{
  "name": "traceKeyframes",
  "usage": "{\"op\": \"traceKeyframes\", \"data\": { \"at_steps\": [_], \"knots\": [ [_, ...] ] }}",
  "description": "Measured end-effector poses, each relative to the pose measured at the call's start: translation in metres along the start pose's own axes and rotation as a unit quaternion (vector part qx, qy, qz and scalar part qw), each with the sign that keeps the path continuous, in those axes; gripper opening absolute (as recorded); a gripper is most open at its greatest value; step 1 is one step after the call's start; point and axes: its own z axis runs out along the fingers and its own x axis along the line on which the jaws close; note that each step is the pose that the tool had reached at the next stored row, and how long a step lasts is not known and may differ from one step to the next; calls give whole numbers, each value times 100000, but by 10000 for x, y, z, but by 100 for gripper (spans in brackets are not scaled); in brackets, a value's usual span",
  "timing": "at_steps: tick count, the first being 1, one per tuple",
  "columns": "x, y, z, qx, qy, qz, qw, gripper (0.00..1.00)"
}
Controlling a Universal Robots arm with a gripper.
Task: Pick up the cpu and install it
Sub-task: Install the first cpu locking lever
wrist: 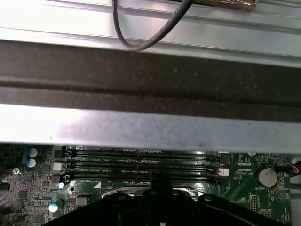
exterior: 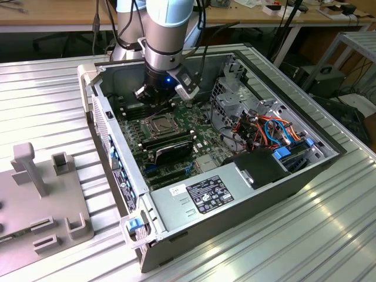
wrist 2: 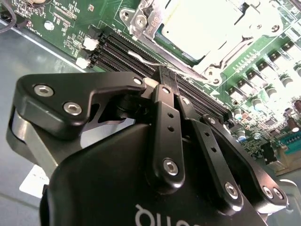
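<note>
Ribbed metal tabletop [exterior: 305,235], wooden desk [exterior: 53,12] behind, dark floor [exterior: 59,44].

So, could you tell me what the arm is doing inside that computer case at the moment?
The robot arm has reached down into the open computer case, and its gripper hangs low over the motherboard, above the black memory slots beside the CPU socket. In the second wrist view the gripper's fingers are together and hold nothing. The cpu already lies in the socket, with the metal socket frame around it. A long black card sits further along the board.
</note>
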Motion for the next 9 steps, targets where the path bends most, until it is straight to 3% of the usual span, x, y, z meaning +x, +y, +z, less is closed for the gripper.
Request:
{"op": "traceKeyframes", "data": {
  "at_steps": [9],
  "knots": [
    [-27,-22,97,1,3,7,100000,11]
  ]
}}
